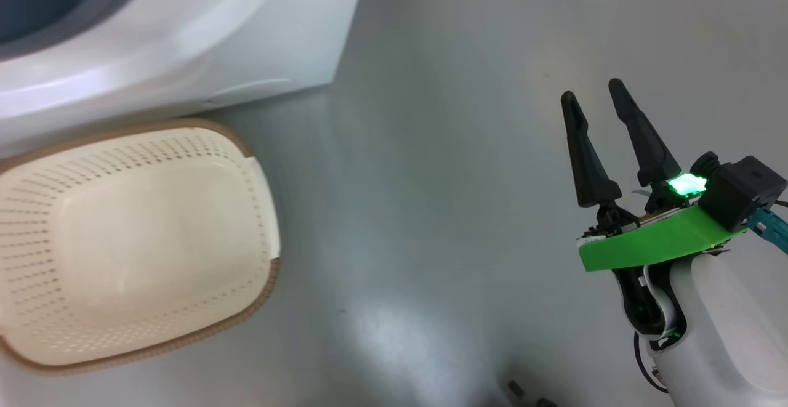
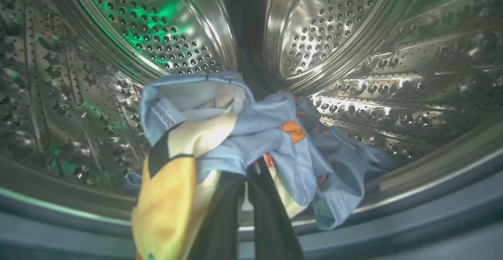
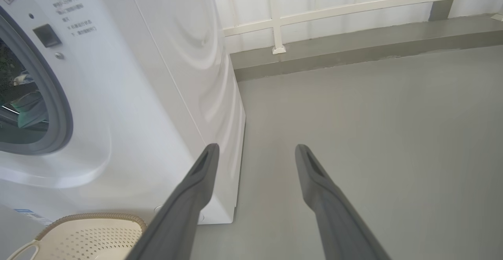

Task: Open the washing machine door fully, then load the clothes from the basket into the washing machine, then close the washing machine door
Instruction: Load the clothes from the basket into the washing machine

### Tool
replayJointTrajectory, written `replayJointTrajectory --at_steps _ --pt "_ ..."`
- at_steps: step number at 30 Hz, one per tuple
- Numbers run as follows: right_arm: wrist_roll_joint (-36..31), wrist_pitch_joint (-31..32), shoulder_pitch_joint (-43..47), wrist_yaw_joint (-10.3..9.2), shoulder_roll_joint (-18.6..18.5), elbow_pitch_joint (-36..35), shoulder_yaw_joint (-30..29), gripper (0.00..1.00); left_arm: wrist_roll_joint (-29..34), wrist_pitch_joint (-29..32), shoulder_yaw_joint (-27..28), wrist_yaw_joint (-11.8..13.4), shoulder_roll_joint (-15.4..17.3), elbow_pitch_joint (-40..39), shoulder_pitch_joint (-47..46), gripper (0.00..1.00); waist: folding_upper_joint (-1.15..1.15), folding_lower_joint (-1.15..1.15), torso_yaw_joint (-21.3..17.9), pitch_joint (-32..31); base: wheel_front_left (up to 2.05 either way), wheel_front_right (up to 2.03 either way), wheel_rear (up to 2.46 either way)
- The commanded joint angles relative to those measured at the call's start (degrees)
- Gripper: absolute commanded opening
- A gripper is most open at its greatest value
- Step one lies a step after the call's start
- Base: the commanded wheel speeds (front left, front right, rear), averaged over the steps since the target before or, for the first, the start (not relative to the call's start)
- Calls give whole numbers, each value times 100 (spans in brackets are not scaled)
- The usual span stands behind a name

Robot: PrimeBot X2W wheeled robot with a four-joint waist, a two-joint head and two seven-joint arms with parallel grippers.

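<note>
Inside the washing machine's steel drum, my left gripper is shut on the clothes, a bunch of light blue fabric with orange and yellow print. The cloth drapes over the fingertips and hangs just above the grey seal. The washing machine stands at the head view's top left. In front of it lies the cream basket, showing only bare plastic inside. My right gripper hovers open over the floor to the right, holding nothing. The washing machine door is out of view.
Grey floor spreads between the basket and my right arm. In the right wrist view, the machine's white side is close on the left, the basket rim is below it, and a white railing runs behind.
</note>
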Motion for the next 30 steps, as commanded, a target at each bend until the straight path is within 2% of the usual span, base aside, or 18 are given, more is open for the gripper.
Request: replayJointTrajectory --at_steps 1,6,7,8,9,14,21,30 --pt "-25 -46 19 25 -5 -152 75 100 14 55 49 -32 361 -77 -191 0 0 0 -338 353 0 0 0" --pt "-30 -46 -24 25 91 -178 67 100 -40 576 -53 -35 676 283 -985 0 0 0 -553 587 0 0 0" --pt "-30 -46 -27 25 102 -166 70 100 -58 754 -67 -35 688 420 -1074 10 0 0 -566 586 0 0 0" --pt "-32 -46 -28 25 115 -151 74 100 -74 976 -85 -27 684 574 -1151 41 0 0 -575 575 0 0 0" --pt "-36 -46 -30 25 129 -134 82 100 -60 1181 -126 -11 685 704 -1221 100 0 0 -583 559 0 0 0" --pt "-40 -46 -48 25 172 -130 104 100 -60 1661 -218 43 659 1093 -1452 100 0 0 -569 439 0 0 0" --pt "-57 -46 -40 25 109 -102 79 100 -176 1186 -250 -3 564 1218 -1241 100 0 0 -388 144 0 0 0" --pt "-43 -46 -13 25 -18 -11 116 100 -420 475 -346 -32 202 1228 -526 100 0 0 -37 -498 0 0 0"
